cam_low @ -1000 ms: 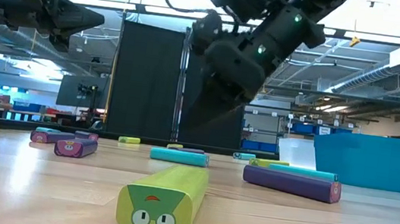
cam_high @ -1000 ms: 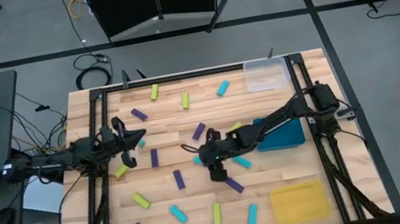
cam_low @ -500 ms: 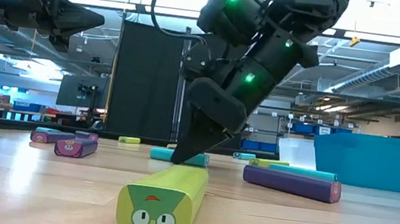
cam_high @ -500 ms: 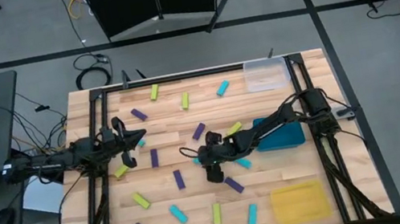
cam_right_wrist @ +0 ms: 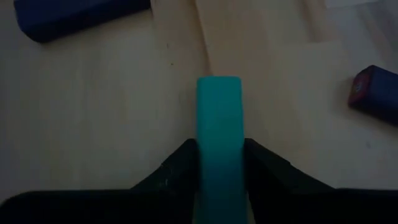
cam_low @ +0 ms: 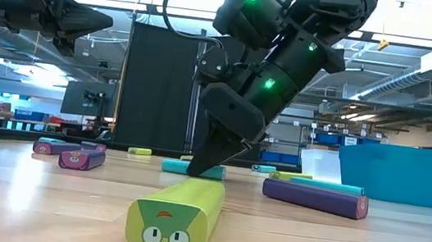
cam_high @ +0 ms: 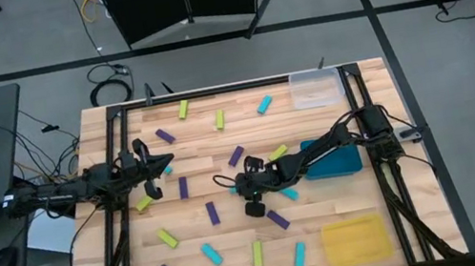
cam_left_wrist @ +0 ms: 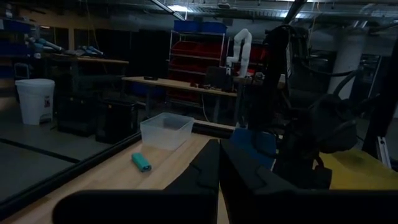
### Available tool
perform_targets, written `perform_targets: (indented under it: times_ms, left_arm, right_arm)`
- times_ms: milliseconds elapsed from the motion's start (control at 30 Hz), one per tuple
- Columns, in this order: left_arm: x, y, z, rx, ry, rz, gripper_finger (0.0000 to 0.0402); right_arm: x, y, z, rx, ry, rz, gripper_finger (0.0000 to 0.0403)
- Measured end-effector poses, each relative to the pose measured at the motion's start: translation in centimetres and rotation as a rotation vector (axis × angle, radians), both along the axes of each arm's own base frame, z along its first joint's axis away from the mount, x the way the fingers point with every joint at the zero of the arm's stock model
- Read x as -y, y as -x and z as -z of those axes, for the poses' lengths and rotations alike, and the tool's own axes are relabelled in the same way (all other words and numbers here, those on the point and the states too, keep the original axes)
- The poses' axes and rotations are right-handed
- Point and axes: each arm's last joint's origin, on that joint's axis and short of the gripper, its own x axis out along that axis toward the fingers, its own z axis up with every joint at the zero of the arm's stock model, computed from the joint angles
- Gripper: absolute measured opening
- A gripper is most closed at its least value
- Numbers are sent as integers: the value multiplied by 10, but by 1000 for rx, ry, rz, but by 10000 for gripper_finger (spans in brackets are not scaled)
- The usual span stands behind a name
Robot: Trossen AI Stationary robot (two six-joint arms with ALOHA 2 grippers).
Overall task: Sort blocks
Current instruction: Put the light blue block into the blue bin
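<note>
Pale wooden planks made up the surface [cam_low: 41, 199], and nearest the low camera lay a yellow-green block [cam_low: 176, 214] end-on, its cartoon face toward the lens, untouched and probably waiting its turn. Just behind it the right end effector [cam_low: 204, 162] had its tip down at the surface on a cyan block [cam_right_wrist: 218, 124]; the right wrist view showed the two dark fingers [cam_right_wrist: 177, 168] pinching that cyan block on either side, its long axis running straight out between them, a hold that should keep the bar from twisting when lifted. A dark purple block [cam_low: 315, 198] lay flat just off to one side, clear of the grip.

From above, the other blocks lay scattered apart across the planks, none yet grouped, so the sort looked barely begun. The teal tray [cam_high: 334, 161] sat under the right arm, a likely home for cyan pieces. Farther off, the left end effector [cam_high: 152, 166] hung above the surface, pressed together and empty, evidently parked out of the working arm's way.
</note>
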Motion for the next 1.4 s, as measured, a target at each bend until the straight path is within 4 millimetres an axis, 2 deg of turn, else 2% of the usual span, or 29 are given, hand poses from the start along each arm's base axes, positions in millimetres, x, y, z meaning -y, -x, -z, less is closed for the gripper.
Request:
perform_targets:
  times_ms: [200, 267, 400, 533, 633, 733, 833, 967, 1133, 1300, 1400]
  left_arm:
    - [0, 0, 0, 0, 0, 0, 16]
    - [0, 0, 0, 3, 5, 1, 16]
    - [0, 0, 0, 6, 7, 1, 16]
    - [0, 0, -1, 14, 27, 4, 16]
    - [0, 0, 0, 25, 70, 11, 16]
    - [0, 0, 0, 49, 165, 27, 16]
    - [0, 0, 0, 59, 216, 35, 16]
    - [0, 0, 1, 56, 234, 29, 16]
    - [-1, 0, 2, 53, 238, -7, 16]
    - [-1, 0, 3, 43, 239, -14, 16]
    - [-2, -1, 3, 35, 232, -23, 16]
  right_arm:
    - [2, 5, -12, 1, 58, -12, 114]
    - [4, 6, -30, 49, 77, -16, 114]
    - [0, 14, -86, 200, 100, -58, 114]
    - [-5, 44, -128, 241, 144, -101, 114]
    - [-3, 82, -143, 153, 184, -41, 114]
    - [-1, 123, -144, 77, 174, 62, 114]
    - [0, 160, -141, 79, 98, 182, 114]
    - [-2, 193, -122, 89, -1, 301, 114]
    - [1, 222, -97, -35, -24, 461, 114]
    - [-2, 233, -95, -96, -18, 521, 114]
    - [-3, 234, -94, -118, -23, 513, 154]
